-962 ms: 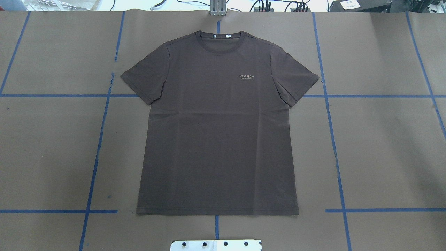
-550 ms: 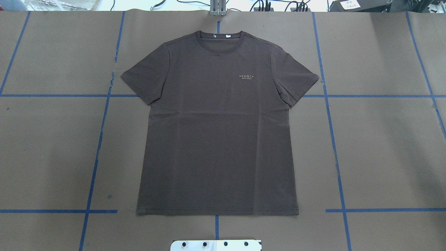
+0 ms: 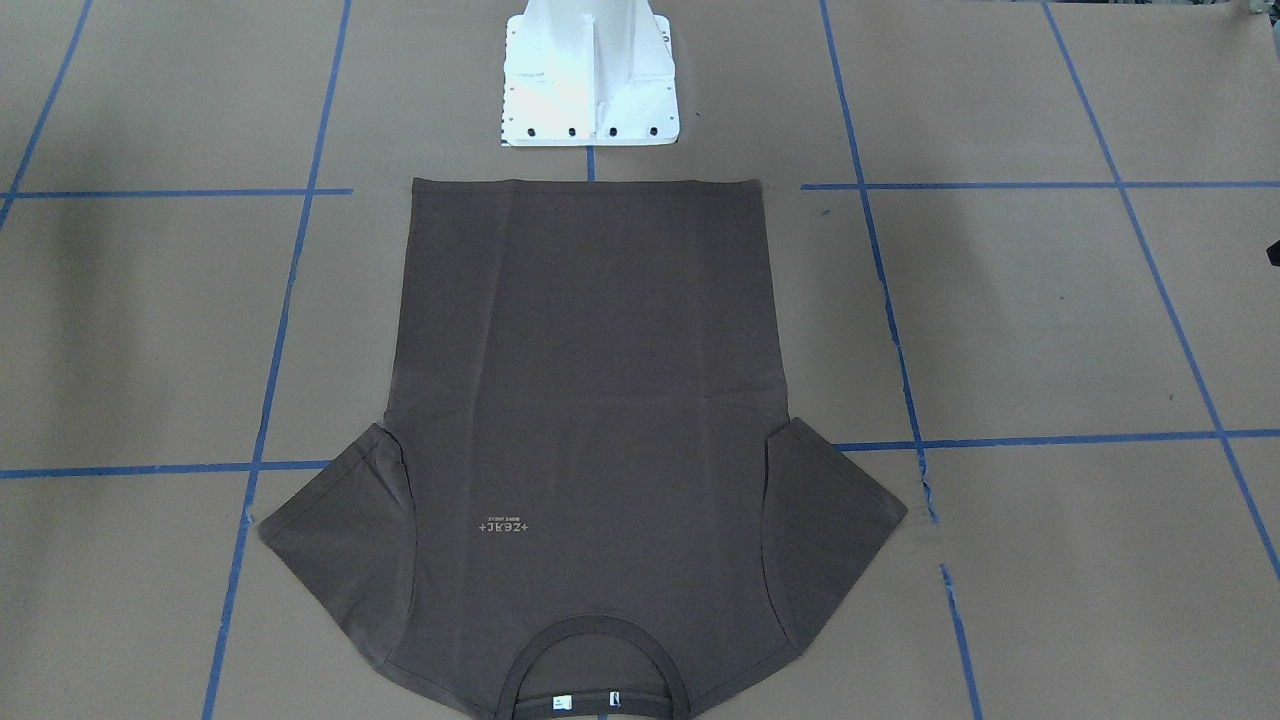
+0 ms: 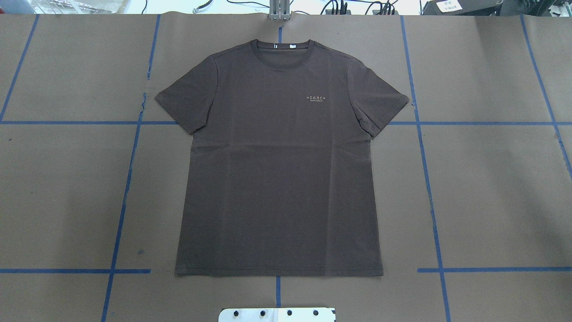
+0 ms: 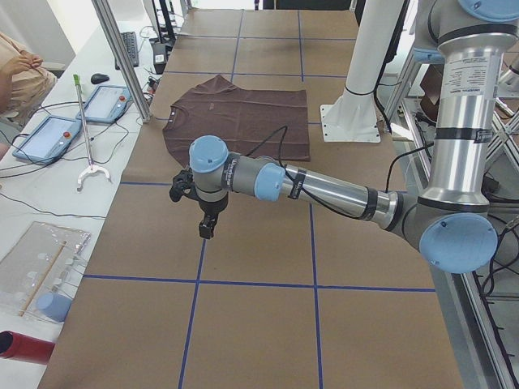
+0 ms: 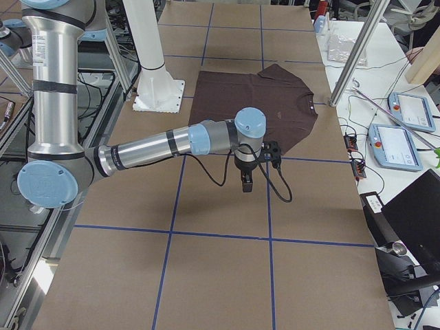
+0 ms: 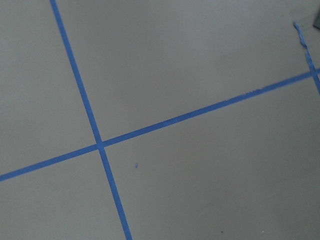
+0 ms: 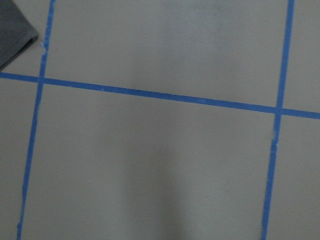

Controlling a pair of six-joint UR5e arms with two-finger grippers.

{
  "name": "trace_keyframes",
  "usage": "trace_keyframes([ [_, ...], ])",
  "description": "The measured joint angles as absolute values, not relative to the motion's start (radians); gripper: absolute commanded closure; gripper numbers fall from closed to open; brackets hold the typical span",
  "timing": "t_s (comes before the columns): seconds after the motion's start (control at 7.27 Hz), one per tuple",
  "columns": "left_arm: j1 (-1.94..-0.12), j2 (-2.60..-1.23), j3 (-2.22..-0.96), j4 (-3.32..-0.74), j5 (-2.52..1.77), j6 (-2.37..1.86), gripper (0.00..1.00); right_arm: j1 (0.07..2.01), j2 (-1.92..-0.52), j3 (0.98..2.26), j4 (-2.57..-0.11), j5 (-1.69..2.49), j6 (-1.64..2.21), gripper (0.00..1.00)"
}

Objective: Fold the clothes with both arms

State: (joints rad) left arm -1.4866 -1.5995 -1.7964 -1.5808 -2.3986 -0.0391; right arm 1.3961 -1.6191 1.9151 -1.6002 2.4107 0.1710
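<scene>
The dark brown T-shirt (image 4: pixel 277 179) lies flat and spread out, front up, with its collar (image 4: pixel 282 52) at the table's far side; it also shows in the front-facing view (image 3: pixel 590 380). My left gripper (image 5: pixel 208 228) hangs above the bare paper, apart from the shirt's sleeve. My right gripper (image 6: pixel 247 184) hangs above the paper on the other side, also apart from the shirt. Both show only in the side views, so I cannot tell whether they are open or shut. The right wrist view catches a sleeve corner (image 8: pixel 15 32).
Brown paper with a blue tape grid (image 4: pixel 429 188) covers the table. The white pedestal base (image 3: pixel 590 80) stands just in front of the shirt's hem. Tablets (image 5: pixel 49 138), a metal post (image 5: pixel 122 57) and a seated person (image 5: pixel 20 73) are past the far edge.
</scene>
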Motion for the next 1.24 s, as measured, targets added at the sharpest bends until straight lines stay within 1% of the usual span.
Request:
trace_keyframes([
  [0.14, -1.487, -1.597, -1.799, -1.599, -2.401, -0.067, 0.0, 1.33, -1.583, 1.895, -1.541, 2.415, 0.275, 0.0],
  [0.27, -1.486, -1.599, -1.806, -1.606, -2.401, -0.077, 0.0, 1.255, -1.498, 1.846, -1.509, 2.408, 0.422, 0.0],
  [0.41, -1.487, -1.6, -1.807, -1.611, -2.401, -0.078, 0.0, 1.184, -1.386, 1.77, -1.493, 2.375, 0.56, 0.01],
  [0.55, -1.487, -1.598, -1.806, -1.618, -2.404, -0.078, 0.0, 1.139, -1.27, 1.659, -1.468, 2.328, 0.651, 0.03],
  [0.69, -1.487, -1.598, -1.809, -1.622, -2.406, -0.079, 0.0, 1.116, -1.163, 1.517, -1.402, 2.289, 0.739, 0.08],
  [0.82, -1.487, -1.599, -1.809, -1.625, -2.406, -0.079, 0.0, 1.098, -1.095, 1.389, -1.295, 2.261, 0.851, 0.11],
  [0.96, -1.487, -1.601, -1.809, -1.626, -2.407, -0.08, 0.0, 1.072, -1.055, 1.298, -1.193, 2.234, 0.967, 0.12],
  [1.1, -1.487, -1.603, -1.808, -1.628, -2.407, -0.08, 0.0, 1.043, -1.028, 1.248, -1.144, 2.198, 1.042, 0.15],
  [1.24, -1.486, -1.604, -1.806, -1.631, -2.407, -0.08, 0.0, 1.02, -1.004, 1.207, -1.125, 2.158, 1.079, 0.15],
])
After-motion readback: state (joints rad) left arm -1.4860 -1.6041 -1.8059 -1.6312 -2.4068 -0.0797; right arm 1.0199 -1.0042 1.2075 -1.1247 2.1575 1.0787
